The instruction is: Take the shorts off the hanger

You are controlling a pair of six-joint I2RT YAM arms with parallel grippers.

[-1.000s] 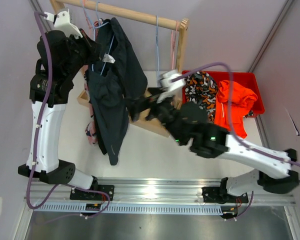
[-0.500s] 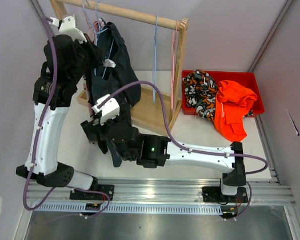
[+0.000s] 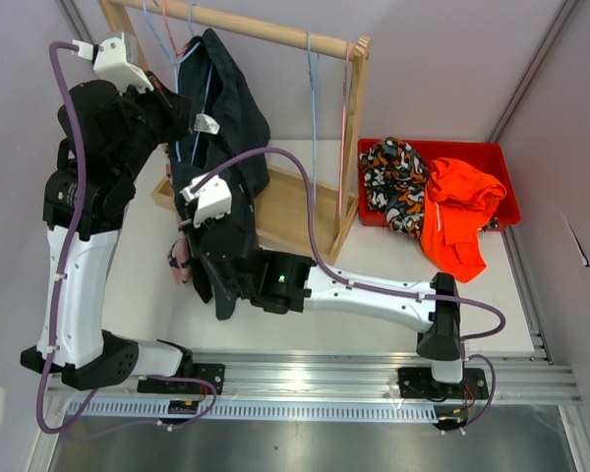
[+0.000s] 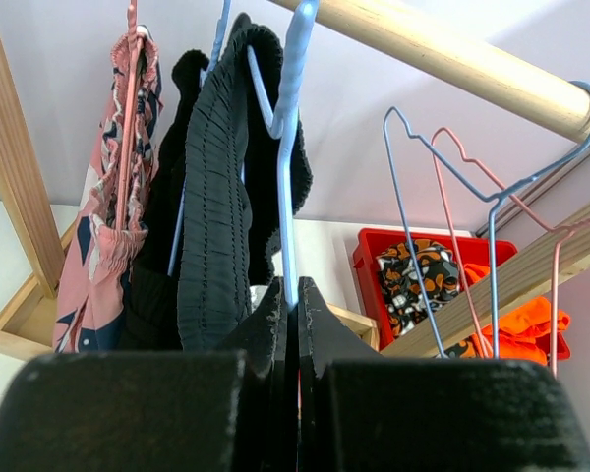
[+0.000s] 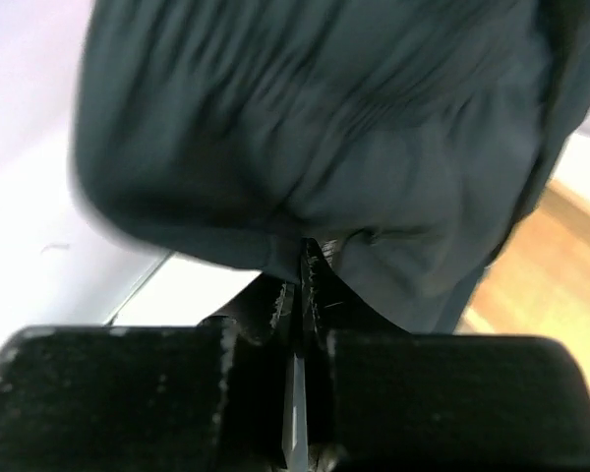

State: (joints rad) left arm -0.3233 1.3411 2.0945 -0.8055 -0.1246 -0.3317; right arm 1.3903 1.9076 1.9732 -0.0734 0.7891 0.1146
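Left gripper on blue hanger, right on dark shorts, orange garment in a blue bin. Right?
No: the bin is red, per the top external view. Otherwise correct: left gripper on the blue hanger, right gripper on the dark shorts, orange garment in it.

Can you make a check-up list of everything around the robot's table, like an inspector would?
Surface: white table with a wooden rack standing on it.
Job's things: dark shorts hang on a blue hanger on the rack.
Clutter: red bin holding an orange garment and a patterned cloth; pink patterned garment; two empty hangers.
Grippers: left gripper shut on the blue hanger; right gripper shut on the dark shorts.
Cables: purple cables loop along both arms.
Surroundings: plain walls; metal rail under the arm bases.
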